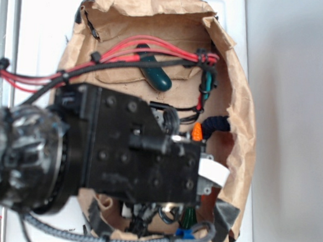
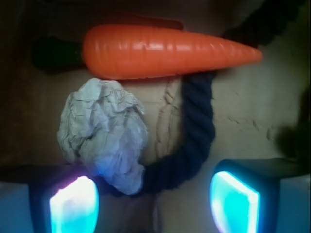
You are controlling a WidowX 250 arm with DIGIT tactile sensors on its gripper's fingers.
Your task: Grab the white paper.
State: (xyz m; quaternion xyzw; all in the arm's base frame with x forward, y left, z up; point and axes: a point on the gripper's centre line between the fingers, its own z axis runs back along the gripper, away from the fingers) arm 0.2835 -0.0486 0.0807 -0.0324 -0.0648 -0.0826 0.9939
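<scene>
- Step in hand, as I judge it: the approach. The pincer (image 2: pixel 154 199) stands open above the floor of the brown paper bag (image 1: pixel 242 113), and nothing is held between its two glowing pads (image 2: pixel 74 204).
- Going left to right in the wrist view: the left pad sits at the lower left corner. Just above and beside it lies the white paper (image 2: pixel 104 136), a crumpled off-white ball, its lower edge reaching down to that pad's inner side.
- Above the ball lies an orange carrot (image 2: pixel 165 51), stretched across the frame with its dark green stem end at the left and its tip at the right. The ball's top looks to be touching or nearly touching the carrot's underside.
- Right of the ball, a dark blue rope (image 2: pixel 194 131) curves from under the carrot down towards the middle of the open gap, ending close against the ball's lower right.
- The ball is off-centre, towards the left pad, while the rope occupies the middle. The next move likely calls for a shift to the left so the ball sits between the pads, then a descent and a close that leaves out the rope.
- The exterior view shows what the wrist view cannot: the bag's torn rim, and red and black cables (image 1: pixel 155 51) over the arm's black wrist housing (image 1: pixel 132 149). That housing hides the ball; only slivers of carrot and rope show to its right.
</scene>
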